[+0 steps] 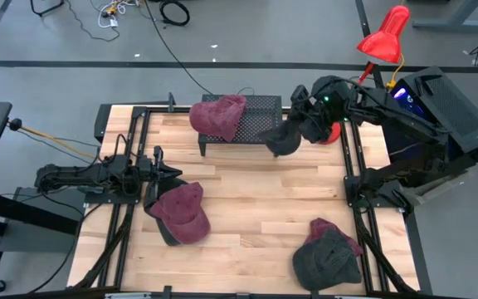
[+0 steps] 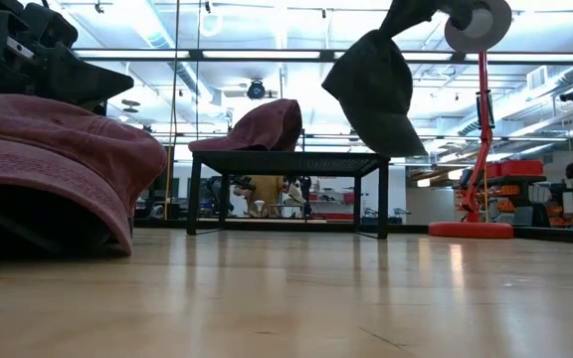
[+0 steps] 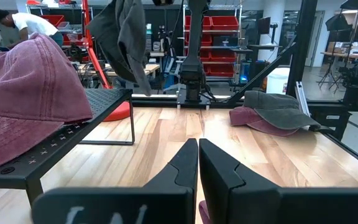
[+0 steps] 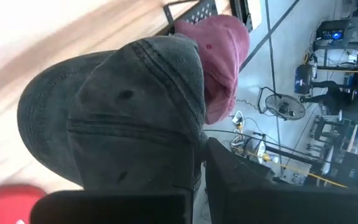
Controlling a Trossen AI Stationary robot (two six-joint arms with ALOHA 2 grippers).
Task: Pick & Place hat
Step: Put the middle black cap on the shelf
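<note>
1. The dark grey cap (image 1: 282, 139) I'm carrying is soft, washed cotton with stitched panels; it hangs limp, brim down, over the right end of the black mesh stand (image 1: 260, 106).
2. My right gripper (image 1: 304, 124) is clamped shut on that cap's crown, up off the table at the back right, arm bent inward from its base.
3. The low view shows the cap (image 2: 376, 89) dangling clear above the stand top, which I can't judge from overhead.
4. The right wrist view fills with the cap's seams (image 4: 117, 124), with the maroon cap (image 4: 219, 56) on the stand behind it.
5. Only overhead do I see all the hats: the maroon cap (image 1: 218, 115) on the stand's left end, another maroon cap (image 1: 182, 212) stacked on a dark one at the left, a grey-and-maroon pair (image 1: 329, 253) front right, and the one I carry.
6. My left gripper (image 1: 170, 173) is held up beside the table's maroon cap, fingers (image 3: 185, 168) pressed together, holding nothing.
</note>
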